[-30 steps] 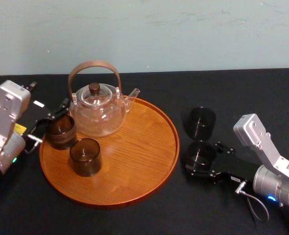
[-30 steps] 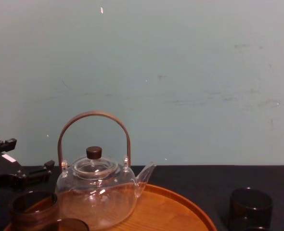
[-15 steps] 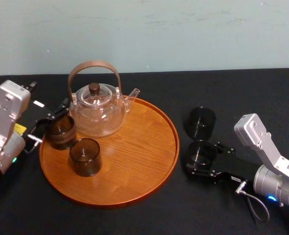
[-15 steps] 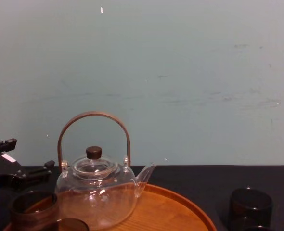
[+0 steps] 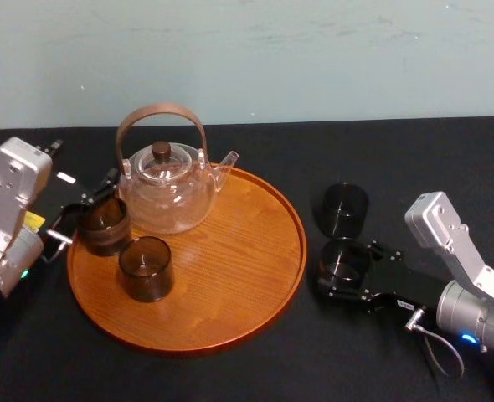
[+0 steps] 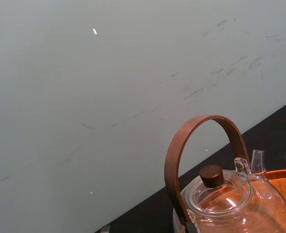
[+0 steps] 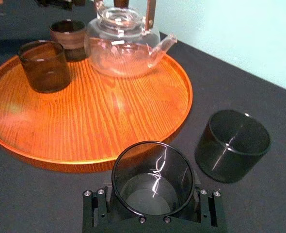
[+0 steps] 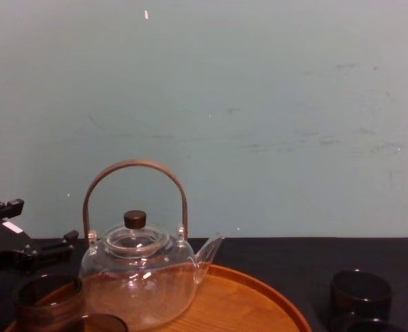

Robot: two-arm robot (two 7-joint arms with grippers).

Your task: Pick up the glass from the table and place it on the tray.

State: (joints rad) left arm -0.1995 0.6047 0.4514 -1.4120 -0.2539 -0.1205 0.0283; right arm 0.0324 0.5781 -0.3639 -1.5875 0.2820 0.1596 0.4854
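Head view: glass (image 5: 343, 261) near tray (image 5: 297, 251) (apart)

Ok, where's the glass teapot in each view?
Head view: glass teapot on the tray's far left.
Chest view: left of centre, on the tray.
Left wrist view: beneath its brown hoop handle, against the wall.
Right wrist view: at the tray's far edge.
Shared landmark: the orange wooden tray.
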